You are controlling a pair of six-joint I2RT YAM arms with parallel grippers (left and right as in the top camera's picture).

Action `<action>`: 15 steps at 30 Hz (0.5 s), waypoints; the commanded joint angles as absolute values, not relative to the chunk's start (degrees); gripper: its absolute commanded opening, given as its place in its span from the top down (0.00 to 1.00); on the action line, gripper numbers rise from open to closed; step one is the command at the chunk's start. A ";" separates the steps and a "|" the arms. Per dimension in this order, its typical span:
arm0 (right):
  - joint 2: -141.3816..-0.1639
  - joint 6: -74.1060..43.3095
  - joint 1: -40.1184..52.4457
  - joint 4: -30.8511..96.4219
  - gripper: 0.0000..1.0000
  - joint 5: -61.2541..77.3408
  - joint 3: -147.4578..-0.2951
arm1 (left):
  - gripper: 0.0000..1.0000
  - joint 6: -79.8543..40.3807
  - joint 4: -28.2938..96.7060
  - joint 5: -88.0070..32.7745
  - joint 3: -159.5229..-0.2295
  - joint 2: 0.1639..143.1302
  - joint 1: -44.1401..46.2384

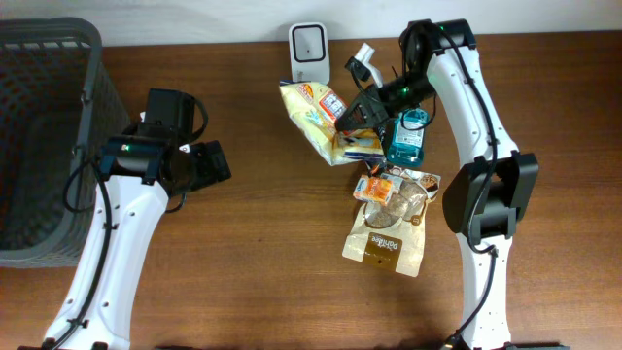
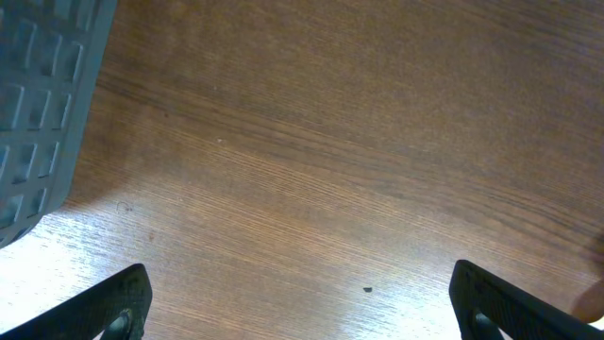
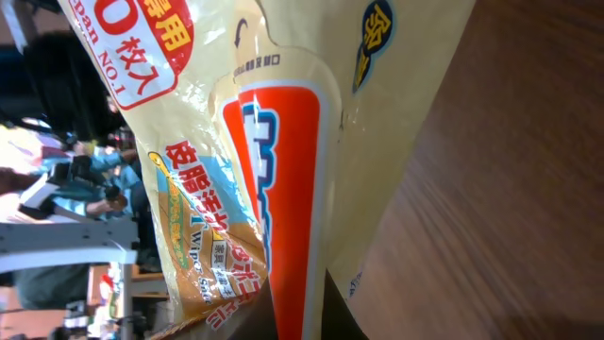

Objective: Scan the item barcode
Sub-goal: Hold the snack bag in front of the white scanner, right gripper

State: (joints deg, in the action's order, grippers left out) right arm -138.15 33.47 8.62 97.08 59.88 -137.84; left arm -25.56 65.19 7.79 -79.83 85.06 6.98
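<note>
One yellow wipes pouch [image 1: 313,109] — likely light, floppy, slick, best pinched at an edge seam — is held near the scanner [image 1: 308,49] by the right end effector [image 1: 352,115], while the left end effector [image 1: 204,162] gapes wide.

The yellow packet [image 3: 283,142] carries the only print that reads, seen close in the right wrist view. Its upper left corner shows "NO.1" and "枚入" in red on a pale ground. Lower on the packet, red characters "皮脂" stand on a light blue patch, with "Wipe" in small letters beneath. The brown pouch [image 1: 386,243], near the packet in the overhead view, bears a dark brown label too small to read.
</note>
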 commanded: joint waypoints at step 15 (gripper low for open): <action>-135.39 -11.66 14.33 56.49 0.96 5.19 -138.87 | 0.01 -26.24 65.23 8.43 -80.40 84.29 6.85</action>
State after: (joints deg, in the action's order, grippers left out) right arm -138.15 -6.94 11.66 61.54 15.33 -137.75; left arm -25.56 65.25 7.77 -79.83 85.06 6.98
